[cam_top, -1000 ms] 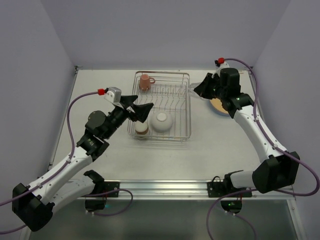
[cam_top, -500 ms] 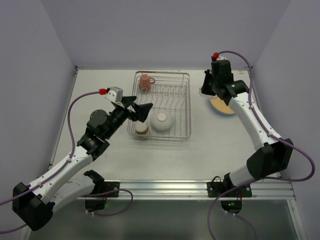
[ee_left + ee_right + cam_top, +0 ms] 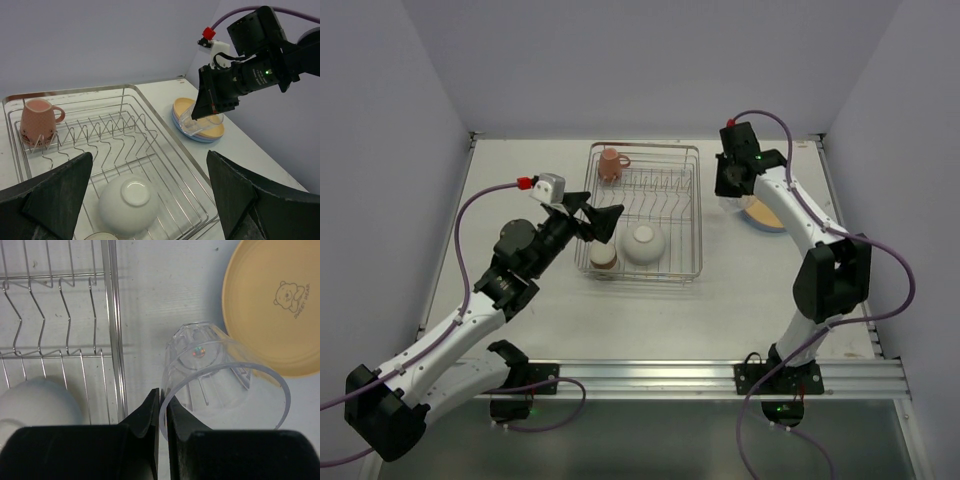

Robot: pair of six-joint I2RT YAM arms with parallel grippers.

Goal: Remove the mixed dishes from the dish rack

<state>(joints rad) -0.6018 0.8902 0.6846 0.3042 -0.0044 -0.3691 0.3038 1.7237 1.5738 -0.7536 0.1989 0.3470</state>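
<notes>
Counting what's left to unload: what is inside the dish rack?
The dish rack holds a salmon-pink mug at its far left corner, an overturned white bowl and a small brown cup beside it near the front. Anything under the bowl is hidden.

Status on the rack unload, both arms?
Right claw shut on glass, outside the rack by the plates. Left claw open, at rack's left edge. Mug, bowl, brown cup in rack. Nothing in the way.

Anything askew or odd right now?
Only the clear glass: it hangs tilted, pinched by its rim in the right pincer, between the dish rack and the yellow plate. No spill or damage visible.
</notes>
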